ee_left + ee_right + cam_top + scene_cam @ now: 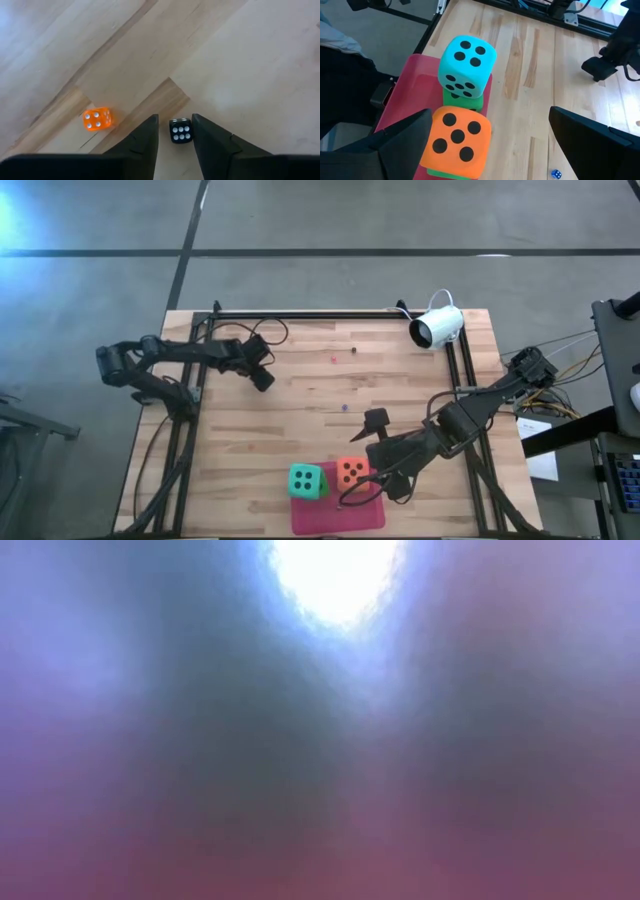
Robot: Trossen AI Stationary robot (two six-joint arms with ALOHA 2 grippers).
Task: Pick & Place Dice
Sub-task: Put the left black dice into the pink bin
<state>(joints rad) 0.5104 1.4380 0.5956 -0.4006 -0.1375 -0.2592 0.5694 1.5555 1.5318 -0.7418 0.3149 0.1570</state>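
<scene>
On the pink mat (335, 515) at the table's near edge stand two stacks of dice. The teal die (466, 65) sits on a green die (462, 101). The orange-red die (455, 142) sits on the second green die (442, 173), of which only a sliver shows. My right gripper (368, 480) (490, 115) is open wide near the orange-red die (350, 472). My left gripper (265, 380) (175, 117) hovers over the table's far left part with a narrow gap between its fingers. My right gripper comes slanting from the table's right side, with one finger near the orange-red die (432, 145); whether it touches, I cannot tell. The other finger stands well clear of the die.
Small dice lie on the bare wood: an orange one (97, 119) and a black one (180, 131) beyond my left fingers, a blue one (555, 174) near my right gripper. A white bucket lies tipped at the far right. A black finger of my right gripper shows mid-table. The low view is blocked.
</scene>
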